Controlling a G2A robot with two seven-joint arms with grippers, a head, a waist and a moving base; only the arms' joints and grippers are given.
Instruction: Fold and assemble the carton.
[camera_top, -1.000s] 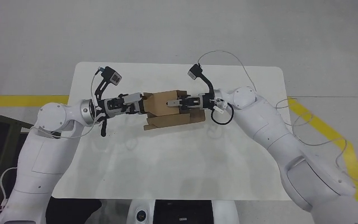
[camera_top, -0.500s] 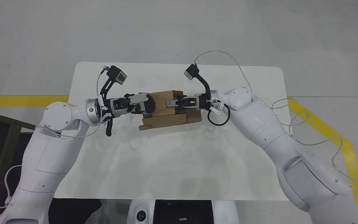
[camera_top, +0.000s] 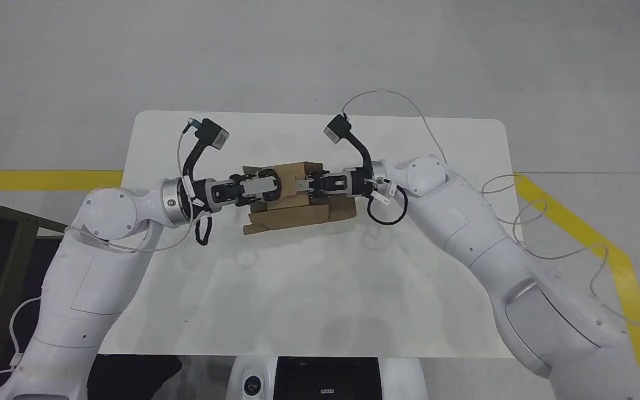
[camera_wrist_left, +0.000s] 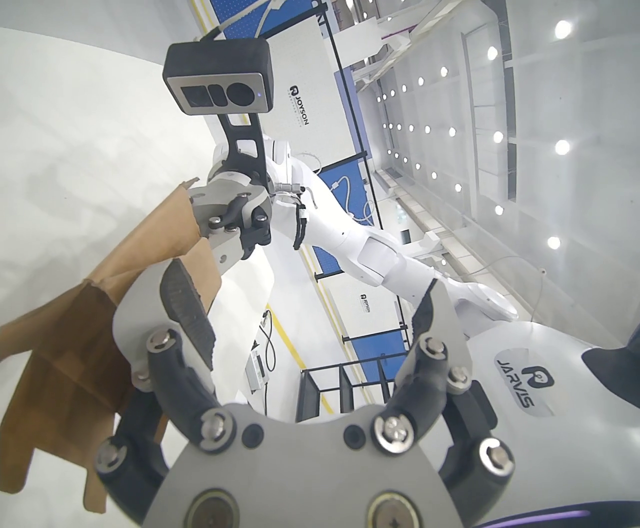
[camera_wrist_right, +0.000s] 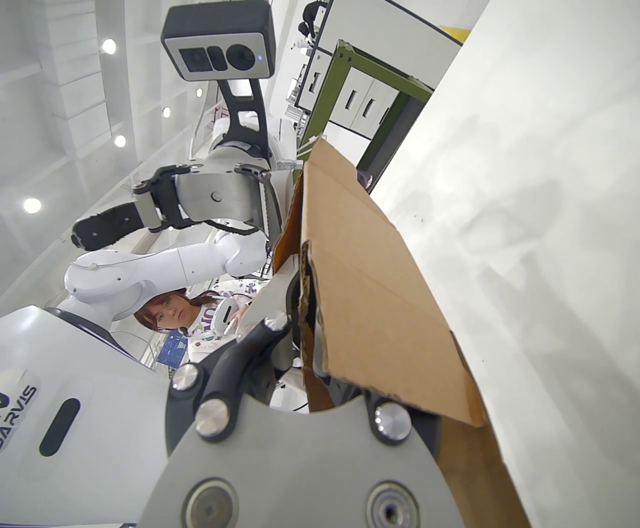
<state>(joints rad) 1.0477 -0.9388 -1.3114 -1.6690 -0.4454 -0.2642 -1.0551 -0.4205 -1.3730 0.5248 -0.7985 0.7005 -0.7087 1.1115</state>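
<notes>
Clamping carton (camera_top: 295, 208): right jaws; left jaws spread alongside.

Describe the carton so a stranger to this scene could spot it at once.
Look at the white table. Just beyond its middle, between the left gripper and the right gripper, sits the carton. It is the only brown cardboard thing there, its flaps loose.

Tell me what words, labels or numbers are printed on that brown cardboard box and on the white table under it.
None: the brown cardboard carton shows plain, unprinted faces from every angle here.
None: the white table carries no label, number or sign.
</notes>
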